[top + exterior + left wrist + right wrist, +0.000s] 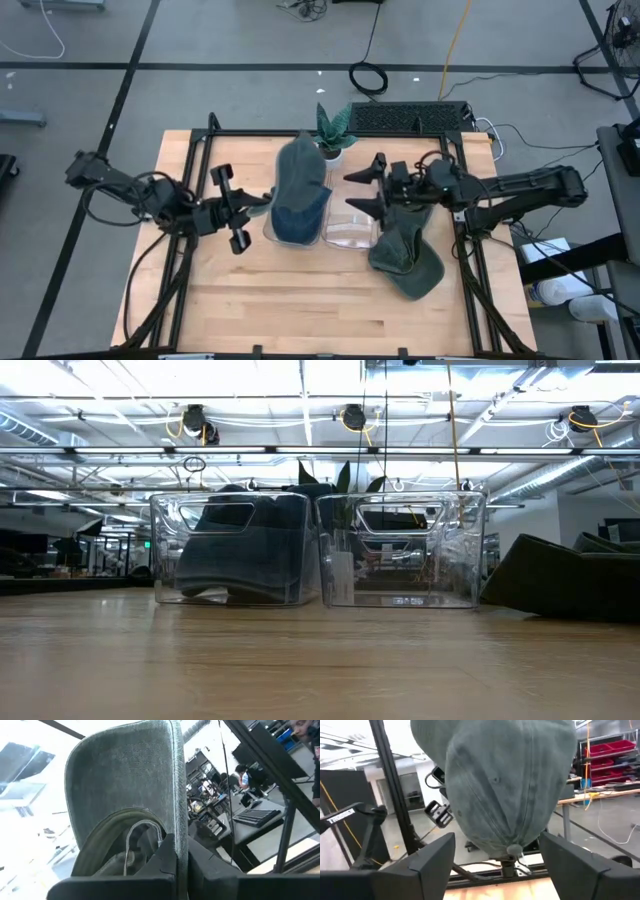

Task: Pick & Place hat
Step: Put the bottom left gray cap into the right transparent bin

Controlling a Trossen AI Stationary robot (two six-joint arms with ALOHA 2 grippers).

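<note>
A grey-green hat (300,165) hangs over the left clear bin (270,235), with my left gripper (266,198) shut on it from the table's left. A dark blue hat (298,222) lies inside that bin (235,550). My right gripper (366,188) stands open to the hat's right. In the right wrist view its fingers (430,862) flank the hat's crown (510,790) and top button (512,851) without touching. A dark green hat (405,262) lies on the table at the right. My left gripper pinches the hat's edge (176,827) between its two shut fingers (167,857), beside the opening where the inner band (115,827) shows. The fingers come roughly level from the table's left. The hat is lifted clear above the left bin, rising past the fingertips.
The right clear bin (350,228) stands beside the left one with nothing in it (400,550). A small potted plant (335,130) stands just behind the bins, and a keyboard (410,118) lies at the far edge. Black frame rails (190,150) border the table.
</note>
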